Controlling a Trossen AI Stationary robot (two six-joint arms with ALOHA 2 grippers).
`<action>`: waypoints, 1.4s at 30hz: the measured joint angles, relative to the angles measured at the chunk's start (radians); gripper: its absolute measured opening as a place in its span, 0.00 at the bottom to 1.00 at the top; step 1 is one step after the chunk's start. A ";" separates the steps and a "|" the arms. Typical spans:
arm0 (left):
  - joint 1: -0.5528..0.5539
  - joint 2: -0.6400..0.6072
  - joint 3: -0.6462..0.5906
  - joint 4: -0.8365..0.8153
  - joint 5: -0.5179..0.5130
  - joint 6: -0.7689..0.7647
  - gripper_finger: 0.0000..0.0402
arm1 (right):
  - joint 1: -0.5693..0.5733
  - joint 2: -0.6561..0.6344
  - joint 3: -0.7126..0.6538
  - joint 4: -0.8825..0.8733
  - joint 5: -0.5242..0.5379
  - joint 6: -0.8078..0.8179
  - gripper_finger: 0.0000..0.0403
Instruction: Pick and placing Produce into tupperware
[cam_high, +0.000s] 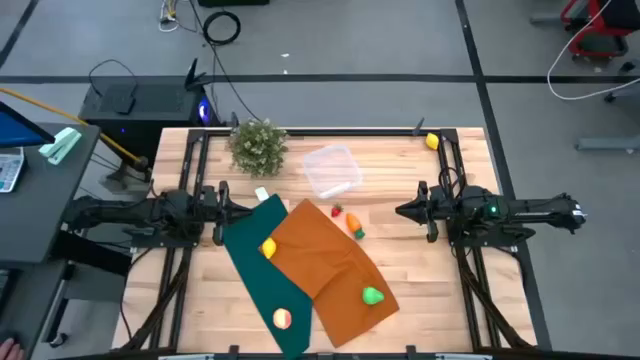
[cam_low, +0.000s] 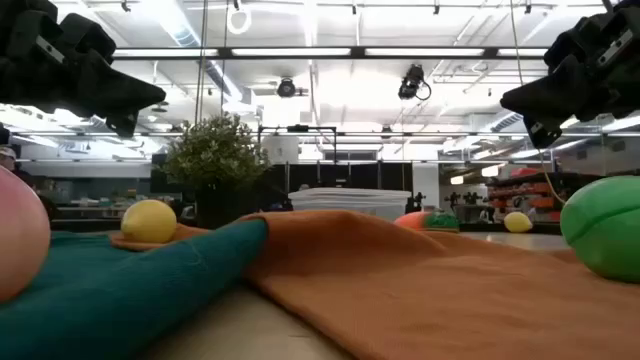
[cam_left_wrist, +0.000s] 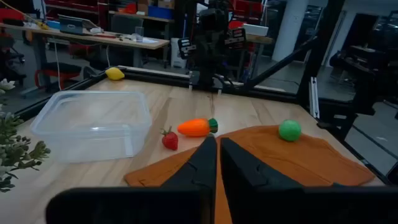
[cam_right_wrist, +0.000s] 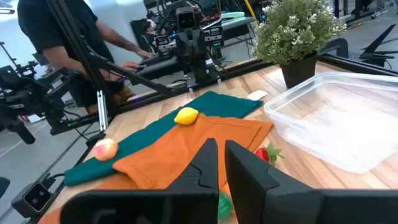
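The wooden bench (cam_high: 420, 280) carries an orange cloth (cam_high: 325, 265) overlapping a dark green cloth (cam_high: 255, 275) near its middle and front. The left arm's end effector (cam_high: 222, 208) waits at the bench's left side and the right arm's end effector (cam_high: 402, 211) at its right side, each pointing inward, held above the bench, its fingers nearly together and gripping nothing. A bushy potted plant (cam_high: 258, 145) stands toward the back, with the clear tupperware (cam_high: 332, 169) just beside it, empty. Of the produce, a green piece (cam_high: 372, 295) lies on the orange cloth, a peach-coloured piece (cam_high: 283, 318) on the green cloth, a yellow piece (cam_high: 268, 248) where the cloths meet, an orange carrot (cam_high: 355, 224) and a small red strawberry (cam_high: 337, 210) on bare wood between tupperware and cloth, and another yellow piece (cam_high: 432, 141) at the far right corner.
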 joint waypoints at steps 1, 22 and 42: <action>0.000 0.000 0.000 0.000 0.000 0.000 0.08 | 0.000 0.000 0.000 0.000 0.000 0.000 0.00; 0.000 0.000 0.000 0.000 0.000 0.000 0.08 | 0.000 0.000 0.000 0.000 0.000 0.000 0.00; 0.000 0.000 0.000 0.000 0.000 0.000 0.08 | 0.000 0.000 0.000 0.000 0.000 0.000 0.00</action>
